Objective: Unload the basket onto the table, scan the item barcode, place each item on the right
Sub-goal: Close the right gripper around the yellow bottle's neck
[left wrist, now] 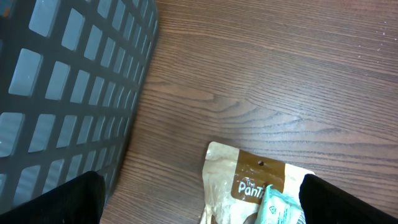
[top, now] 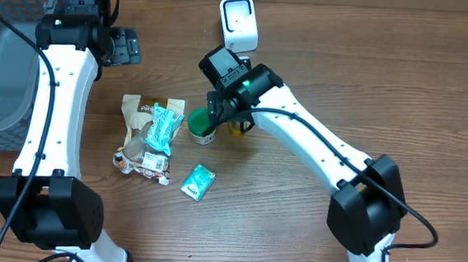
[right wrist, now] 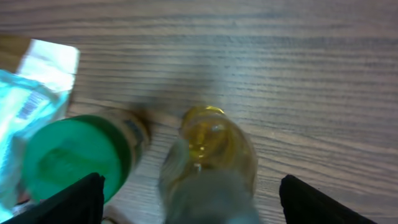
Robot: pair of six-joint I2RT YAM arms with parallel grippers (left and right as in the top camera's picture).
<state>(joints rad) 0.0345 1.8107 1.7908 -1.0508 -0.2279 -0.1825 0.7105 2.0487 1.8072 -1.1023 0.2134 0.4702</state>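
Now the right tool [right wrist: 196, 200] is hovering wide open, straddling the upright yellow bottle [right wrist: 211, 149], which is standing on the surface [top: 322, 54] just right of a green-capped bottle [right wrist: 71, 155]; the scanner [top: 237, 22] is sitting farther back, nearest this arm.

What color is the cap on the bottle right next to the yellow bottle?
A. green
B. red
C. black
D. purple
A: the right wrist view shows a round green cap beside the yellow bottle.
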